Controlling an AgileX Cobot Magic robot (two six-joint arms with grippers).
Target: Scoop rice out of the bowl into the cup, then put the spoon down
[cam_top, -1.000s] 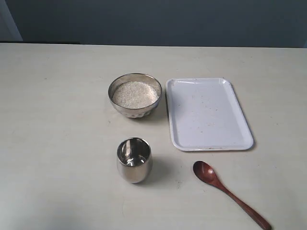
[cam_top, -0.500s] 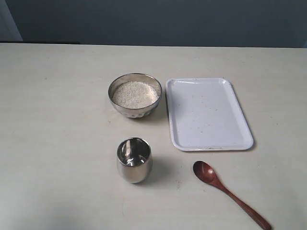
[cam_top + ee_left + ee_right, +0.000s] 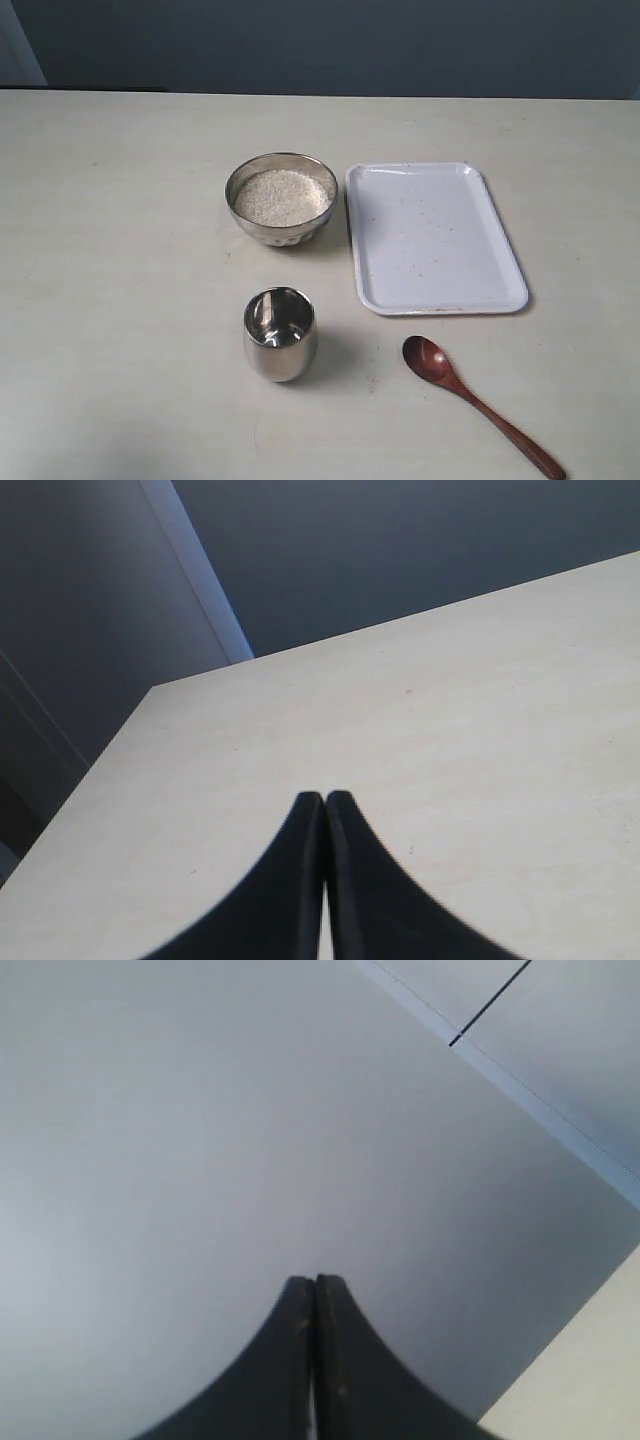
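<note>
In the exterior view a shiny metal bowl [image 3: 281, 200] holds white rice [image 3: 282, 196] near the table's middle. A polished steel cup [image 3: 280, 333] stands upright in front of it. The dark reddish-brown wooden spoon [image 3: 478, 404] lies flat at the front right, its oval bowl toward the cup. Neither arm shows in the exterior view. My left gripper [image 3: 324, 798] is shut over bare table with nothing between its fingers. My right gripper [image 3: 315, 1281] is shut too, pointing at a grey wall. None of the task's objects shows in either wrist view.
A white rectangular tray [image 3: 433, 237] with a few specks lies right of the bowl. The pale table [image 3: 110, 260] stretches wide on the left. A dark wall runs behind the table's far edge.
</note>
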